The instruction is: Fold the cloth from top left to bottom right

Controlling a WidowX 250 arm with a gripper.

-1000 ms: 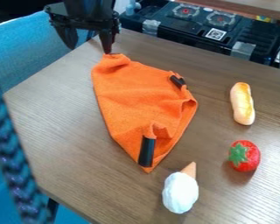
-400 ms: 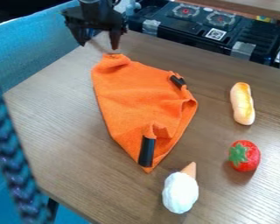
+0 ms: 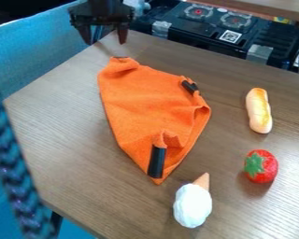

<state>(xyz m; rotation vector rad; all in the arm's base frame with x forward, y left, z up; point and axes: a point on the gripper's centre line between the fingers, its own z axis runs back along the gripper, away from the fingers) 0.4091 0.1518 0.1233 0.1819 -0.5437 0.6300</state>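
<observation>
Toward 11 o'clock in the camera view, the black two-finger gripper (image 3: 105,43) hangs with its fingers wide apart, near the upper corner of the orange cloth (image 3: 136,100) but not touching it. The cloth lies around the centre of the wooden table (image 3: 64,144), its narrow tip pointing to about 6 o'clock. One black strip (image 3: 157,162) sits beside raised folds near that tip; a smaller black piece (image 3: 189,87) is on the cloth's edge, between 1 and 2 o'clock from its middle.

At 3 o'clock lies a toy bread roll (image 3: 259,112), at 4 o'clock a toy strawberry (image 3: 269,166) with its green leaves toward 9 o'clock. A toy ice cream cone (image 3: 192,205) lies at 5 o'clock, cone end toward 1 o'clock. Beyond the table at 1 o'clock is a black case (image 3: 195,29); blue upholstery (image 3: 33,53) stands at 10 o'clock.
</observation>
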